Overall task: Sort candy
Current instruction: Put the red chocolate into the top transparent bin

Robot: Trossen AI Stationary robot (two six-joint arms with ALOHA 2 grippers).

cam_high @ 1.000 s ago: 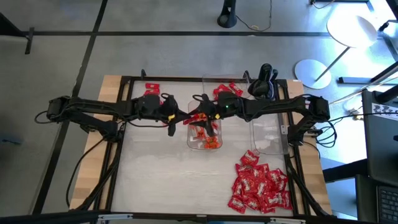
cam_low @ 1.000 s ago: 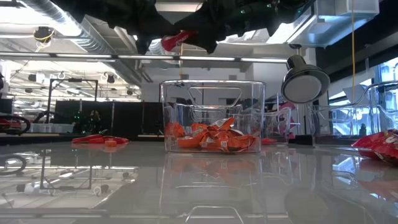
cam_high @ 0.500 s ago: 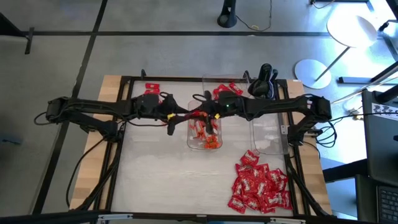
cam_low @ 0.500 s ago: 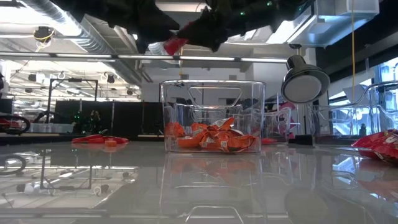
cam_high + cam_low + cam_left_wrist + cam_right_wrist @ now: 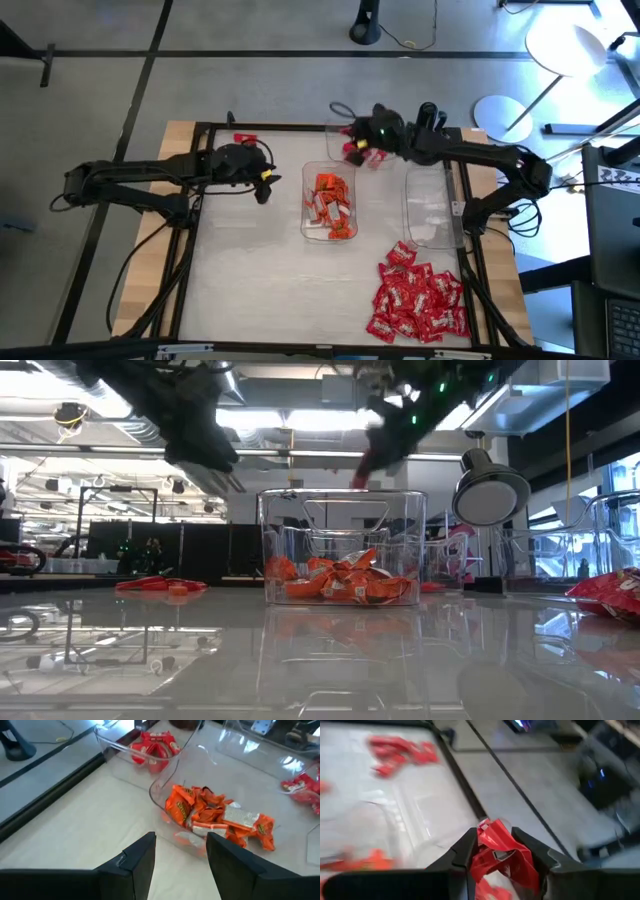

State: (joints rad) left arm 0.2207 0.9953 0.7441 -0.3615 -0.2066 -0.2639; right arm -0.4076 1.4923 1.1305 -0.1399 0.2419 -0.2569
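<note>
Right wrist view: your right gripper (image 5: 494, 851) jaws are clamped on a red candy (image 5: 501, 851); light, crinkly, slippery, so pinch mid-wrapper. Left gripper (image 5: 180, 851) jaws apart, empty.

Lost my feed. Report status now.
Right gripper shut on a red candy, over the far tray. Left gripper open, empty, beside the orange-candy tray. Nothing blocking.

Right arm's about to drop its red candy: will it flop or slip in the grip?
Likely floppy: the red candy looks crumpled between the right gripper fingers. Probably light, as it hangs from one pinch. Its glossy wrapper may slip.
</note>
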